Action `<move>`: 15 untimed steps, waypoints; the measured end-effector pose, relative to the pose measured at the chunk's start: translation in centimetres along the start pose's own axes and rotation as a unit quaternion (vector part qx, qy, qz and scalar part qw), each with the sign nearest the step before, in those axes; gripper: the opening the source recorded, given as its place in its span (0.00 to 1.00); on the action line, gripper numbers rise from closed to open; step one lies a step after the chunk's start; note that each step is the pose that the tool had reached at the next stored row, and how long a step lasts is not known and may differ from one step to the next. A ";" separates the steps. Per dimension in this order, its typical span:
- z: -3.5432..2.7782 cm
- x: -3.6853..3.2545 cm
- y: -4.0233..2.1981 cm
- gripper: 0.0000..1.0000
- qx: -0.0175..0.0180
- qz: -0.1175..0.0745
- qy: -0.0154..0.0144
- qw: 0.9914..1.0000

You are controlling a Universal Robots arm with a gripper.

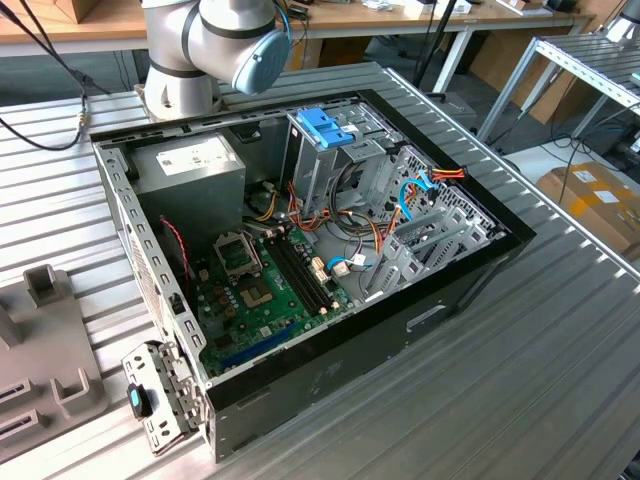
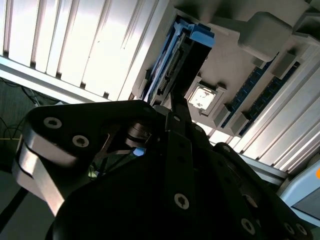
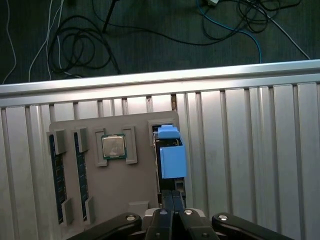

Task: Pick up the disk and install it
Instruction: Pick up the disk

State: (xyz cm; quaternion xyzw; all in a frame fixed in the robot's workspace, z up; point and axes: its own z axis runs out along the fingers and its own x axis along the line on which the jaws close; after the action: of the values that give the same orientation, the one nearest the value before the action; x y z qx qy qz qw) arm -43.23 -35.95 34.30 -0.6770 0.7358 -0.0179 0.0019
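Observation:
The disk [image 3: 170,157] stands on edge in a slot of a grey fixture tray [image 3: 135,192], its blue side rail facing the camera in the first wrist view. The second wrist view shows the same disk [image 2: 172,57] as a dark edge with blue plastic at its end. My gripper [image 3: 172,194] hangs directly over the near end of the disk. Its two dark fingers are pressed together with only a thin seam between them. I cannot tell whether they touch the disk.
The tray also holds a processor chip [image 3: 114,146] and memory sticks [image 3: 56,175] and rests on a ribbed metal table [image 3: 250,150]. The exterior view has an open computer case [image 1: 300,250] with a blue-latched drive cage [image 1: 325,128], a power-supply box [image 1: 190,165] and the arm's base [image 1: 200,50].

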 end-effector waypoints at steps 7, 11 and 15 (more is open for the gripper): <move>0.10 0.00 0.00 0.11 0.000 0.000 0.000 1.000; 0.11 0.00 0.00 0.11 0.000 0.000 -0.001 1.000; 0.10 0.00 0.00 0.11 0.000 0.000 -0.001 1.000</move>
State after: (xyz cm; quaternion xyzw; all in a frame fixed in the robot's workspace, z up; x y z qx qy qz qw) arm -43.23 -35.95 34.19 -0.6770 0.7358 -0.0169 0.0029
